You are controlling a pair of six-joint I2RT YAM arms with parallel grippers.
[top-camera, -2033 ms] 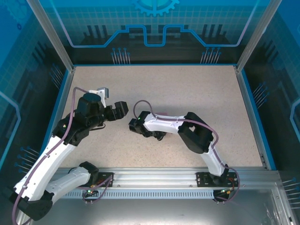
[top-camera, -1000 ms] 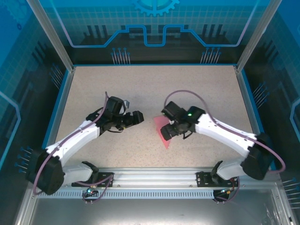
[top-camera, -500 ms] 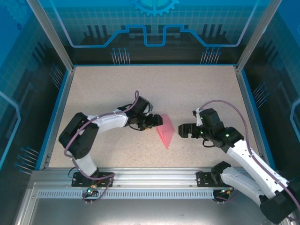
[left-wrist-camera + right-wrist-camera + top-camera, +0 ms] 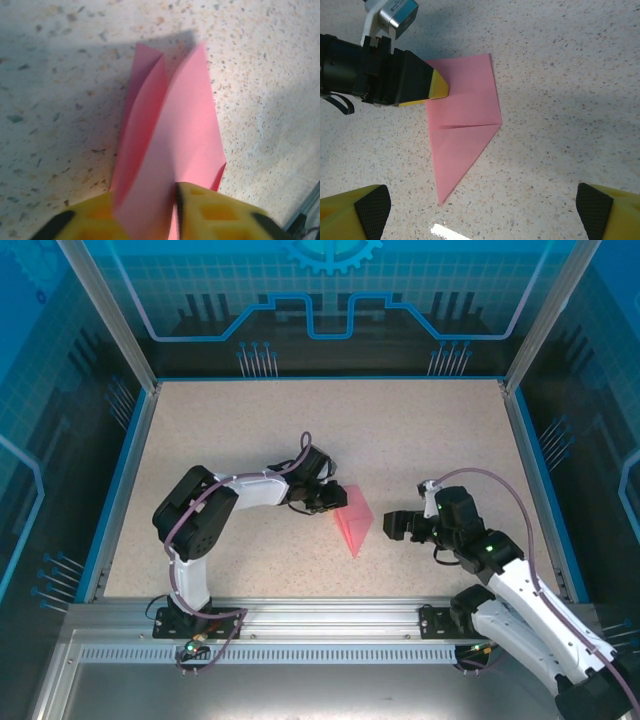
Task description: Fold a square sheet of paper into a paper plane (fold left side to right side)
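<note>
Your desk [image 4: 400, 430] is a speckled beige surface filling the middle of the top view, with blue-lit walls around it. Your left arm [image 4: 240, 495] bends in from the lower left and reaches towards the centre. Your right arm [image 4: 510, 575] comes up from the lower right corner and points left.

The pink sheet of paper [image 4: 354, 522] lies just right of centre on the desk, between the two arms. It is folded into a kite-like shape, wide at the top and narrowing to a point at the bottom. In the right wrist view the pink sheet of paper [image 4: 465, 110] shows a crease across its middle, with the tip aimed at the lower left.

Your left gripper [image 4: 335, 500] sits at the sheet's upper left edge. In the left wrist view its yellow fingers [image 4: 210, 212] are pressed in on the pink sheet of paper [image 4: 170, 145], pinching it, and one flap lifts off the desk. Your right gripper [image 4: 392, 525] is spread wide just right of the sheet, not touching it; its yellow fingers [image 4: 372, 207] stand in the bottom corners of its own view.
</note>
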